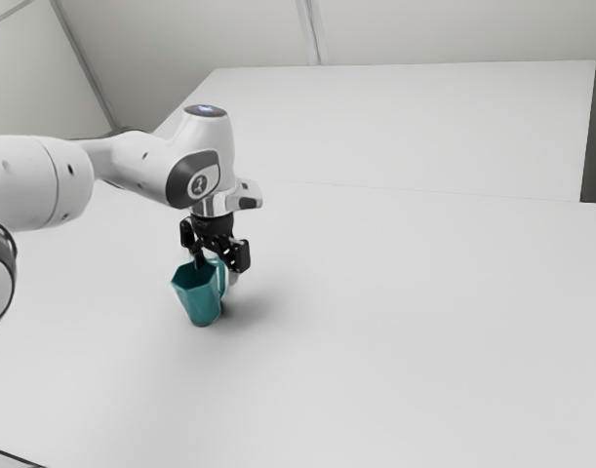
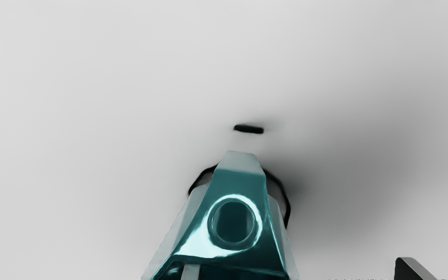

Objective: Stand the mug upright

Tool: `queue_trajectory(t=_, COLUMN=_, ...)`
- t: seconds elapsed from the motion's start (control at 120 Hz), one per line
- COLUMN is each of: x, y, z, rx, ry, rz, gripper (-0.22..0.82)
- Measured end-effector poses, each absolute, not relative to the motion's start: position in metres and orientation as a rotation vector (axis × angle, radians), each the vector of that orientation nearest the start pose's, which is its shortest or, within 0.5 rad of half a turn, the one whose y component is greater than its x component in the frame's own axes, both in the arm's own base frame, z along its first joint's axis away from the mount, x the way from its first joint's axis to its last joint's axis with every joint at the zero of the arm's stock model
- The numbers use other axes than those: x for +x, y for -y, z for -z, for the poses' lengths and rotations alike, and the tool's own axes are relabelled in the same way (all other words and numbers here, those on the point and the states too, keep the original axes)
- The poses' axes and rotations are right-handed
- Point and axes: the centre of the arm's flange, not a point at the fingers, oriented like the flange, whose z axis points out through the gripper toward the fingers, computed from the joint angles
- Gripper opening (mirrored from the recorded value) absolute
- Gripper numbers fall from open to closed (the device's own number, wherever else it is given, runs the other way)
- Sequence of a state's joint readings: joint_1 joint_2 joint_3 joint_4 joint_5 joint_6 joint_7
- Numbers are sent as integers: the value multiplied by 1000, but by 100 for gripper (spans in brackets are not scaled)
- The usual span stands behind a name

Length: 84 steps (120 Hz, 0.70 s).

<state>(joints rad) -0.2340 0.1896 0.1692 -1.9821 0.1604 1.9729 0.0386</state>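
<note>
The gripper points down over the handle side of the teal mug, its fingers spread apart. The mug's mouth faces up and leans a little toward the exterior view's left, its narrower base low; whether that base rests flat I cannot tell. One finger reaches down at the mouth, while the other stands outside, past the handle. In the wrist view the mug lies beside one fingertip of the open gripper, and the other fingertip stands apart from it. The mug's lower wall is partly hidden there.
A broad white table surrounds the mug. Behind it rises a pale raised surface or panel. A small dark mark lies on the table close to the mug, and a soft shadow spreads beside it.
</note>
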Motion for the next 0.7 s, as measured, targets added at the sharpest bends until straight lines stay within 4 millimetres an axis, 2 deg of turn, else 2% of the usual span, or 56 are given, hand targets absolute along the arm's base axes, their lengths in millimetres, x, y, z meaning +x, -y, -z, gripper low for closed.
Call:
queue_trajectory(t=0.167, x=572, y=37, z=-388, rx=-2944, ry=-280, rz=-213, gripper=57)
queue_trajectory(t=0.4, x=585, y=38, z=-441, rx=-2949, ry=-274, rz=-85, gripper=59)
queue_trajectory(t=0.592, x=600, y=35, z=-505, rx=-2944, ry=-284, rz=60, gripper=60)
queue_trajectory(t=0.7, x=603, y=31, z=-555, rx=-2938, ry=-280, rz=137, gripper=60)
